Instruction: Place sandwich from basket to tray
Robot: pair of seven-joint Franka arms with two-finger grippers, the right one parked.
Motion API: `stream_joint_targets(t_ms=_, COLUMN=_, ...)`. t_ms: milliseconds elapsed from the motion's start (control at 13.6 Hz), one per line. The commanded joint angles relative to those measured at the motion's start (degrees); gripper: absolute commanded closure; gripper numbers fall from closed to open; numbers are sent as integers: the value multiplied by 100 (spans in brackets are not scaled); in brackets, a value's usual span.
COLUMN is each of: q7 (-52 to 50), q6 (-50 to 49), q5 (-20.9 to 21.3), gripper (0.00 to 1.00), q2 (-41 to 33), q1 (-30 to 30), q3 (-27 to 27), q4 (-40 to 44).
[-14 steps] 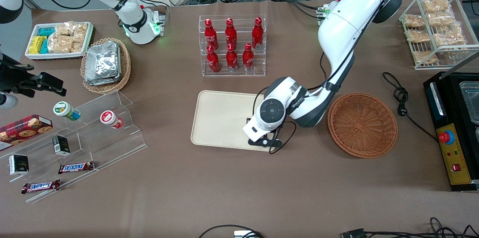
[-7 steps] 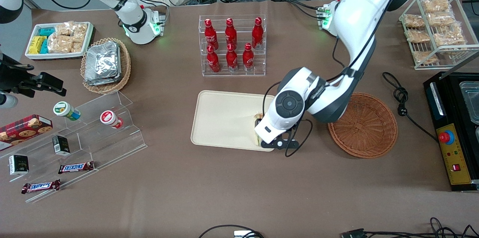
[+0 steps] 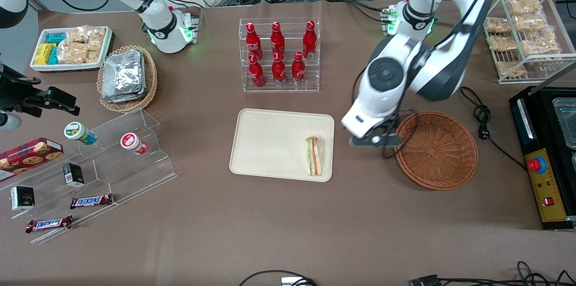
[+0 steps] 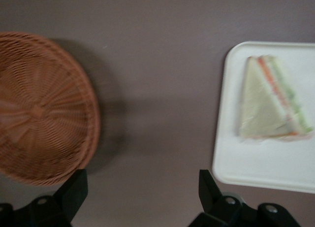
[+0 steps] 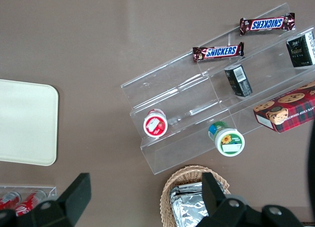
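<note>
My jaws stand open and empty, gripper (image 4: 140,200) raised between basket (image 3: 435,149) and tray (image 3: 265,142); sandwich (image 3: 314,156) judged light, soft, crushable, best pinched gently across its flat bread faces.

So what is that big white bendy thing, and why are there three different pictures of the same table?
The big white thing is a robot arm. At its end is a gripper, a hand with two fingers. It hangs above the bare table between the basket and the tray, open and holding nothing.

One picture comes from a camera looking down at the whole table. Another comes from a small camera on that arm's wrist, so it sees the fingers, the woven basket and the sandwich. The third comes from the wrist of a second arm that is just resting.

The sandwich lies on the tray, near the edge closest to the basket. The basket has nothing in it. Red bottles stand in a clear rack nearby.
</note>
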Motion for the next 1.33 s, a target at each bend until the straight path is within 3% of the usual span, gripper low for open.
stream_joint_targets(t_ms=0, q7=858, q6=-584, q5=-136, gripper=0, q2=-623, q1=660, q3=-13, q4=-86)
stream_joint_targets(t_ms=295, q7=2169, q6=-928, q5=-629, gripper=0, q2=-677, q1=1733, q3=-4, q4=502)
stream_joint_targets(t_ms=589, q7=2935, q6=-1570, q5=-857, gripper=0, q2=-88, q1=2682, q3=-4, q4=1636)
stream_joint_targets(t_ms=1253, q7=2445, q6=-1614, q5=-779, gripper=0, q2=176, q1=2711, q3=-12, q4=2201)
